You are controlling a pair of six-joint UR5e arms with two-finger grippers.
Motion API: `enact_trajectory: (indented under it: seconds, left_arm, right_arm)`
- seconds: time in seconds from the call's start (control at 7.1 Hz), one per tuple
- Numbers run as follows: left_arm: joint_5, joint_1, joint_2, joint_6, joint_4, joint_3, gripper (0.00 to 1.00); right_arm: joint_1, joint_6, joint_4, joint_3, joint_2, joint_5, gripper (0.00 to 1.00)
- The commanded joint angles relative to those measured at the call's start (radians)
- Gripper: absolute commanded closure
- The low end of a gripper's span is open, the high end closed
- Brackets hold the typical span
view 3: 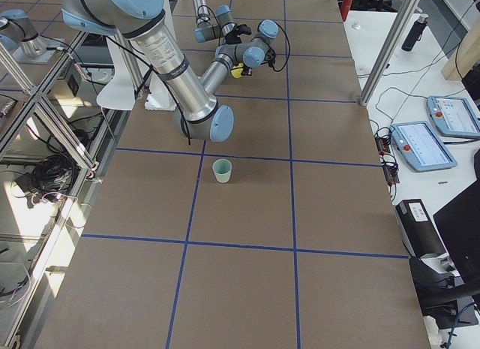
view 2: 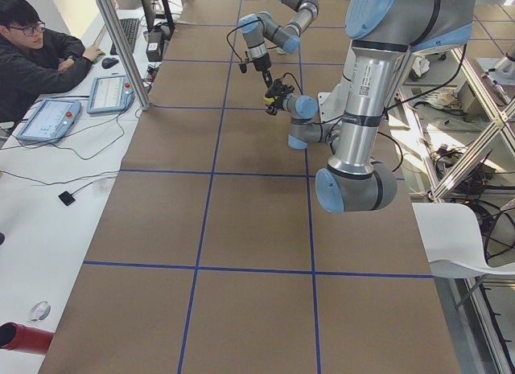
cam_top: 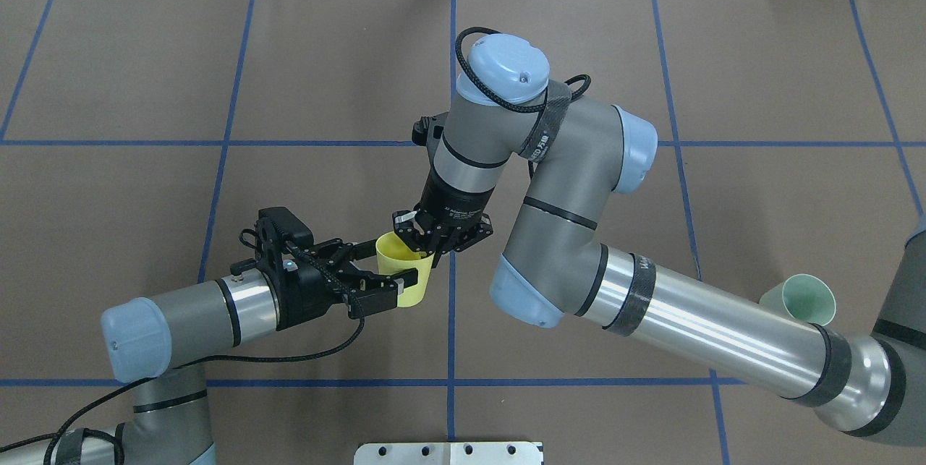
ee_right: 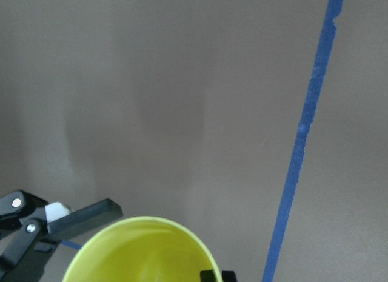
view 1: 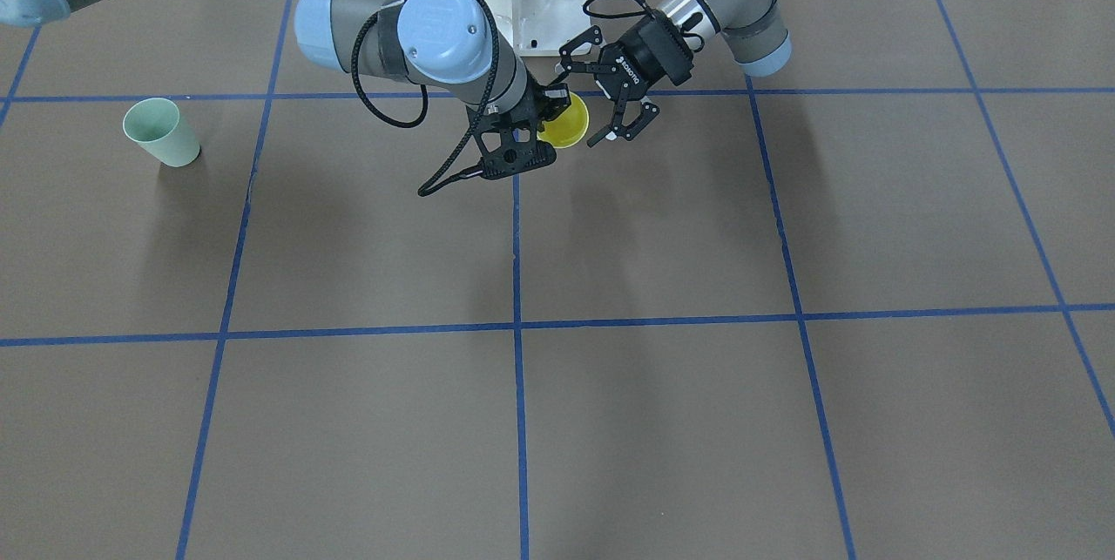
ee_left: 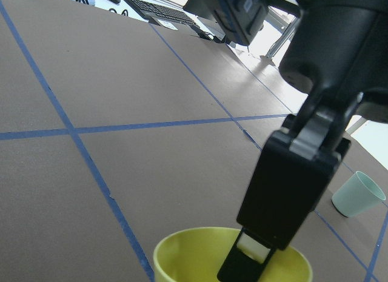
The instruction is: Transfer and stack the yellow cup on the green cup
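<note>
The yellow cup [view 1: 568, 123] hangs above the table near its centre line, close to the robot's base. My right gripper [cam_top: 427, 237] is shut on its rim, one finger inside the cup [ee_left: 254, 251] and one outside. My left gripper [view 1: 623, 129] is open, its fingers spread beside and around the cup's wall [cam_top: 412, 295]; one left finger [ee_right: 85, 212] shows next to the rim in the right wrist view. The green cup [view 1: 163, 133] stands upright on the table far out on my right side, and it also shows in the overhead view [cam_top: 803, 300].
The brown table [view 1: 662, 421] carries a grid of blue tape lines. My right arm's long forearm [cam_top: 709, 331] stretches between the green cup and the yellow cup. An operator [view 2: 36, 60] sits at a side desk with tablets.
</note>
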Motion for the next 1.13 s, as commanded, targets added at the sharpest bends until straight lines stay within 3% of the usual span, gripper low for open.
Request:
enact_trajectory:
  seconds: [0.0,0.28,0.56,0.7,0.99]
  left_arm:
    - [0.001,-0.006,0.011,-0.004,0.001,-0.01,0.0]
    - [0.008,-0.019,0.041,-0.004,0.003,-0.018,0.0]
    - [-0.005,-0.102,0.119,-0.004,0.019,-0.03,0.0]
    - [-0.075,-0.184,0.141,-0.004,0.07,-0.03,0.0]
    - [-0.358,-0.458,0.138,0.013,0.337,-0.025,0.0]
  right_arm:
    - [0.032,-0.005,0.0,0.073,-0.047,-0.106,1.0]
    - [0.117,-0.148,-0.001,0.187,-0.153,-0.234,1.0]
    - [0.241,-0.152,-0.005,0.228,-0.182,-0.257,1.0]
    - [0.268,-0.169,-0.005,0.291,-0.241,-0.309,1.0]
    - [0.357,-0.312,-0.006,0.36,-0.315,-0.346,1.0]
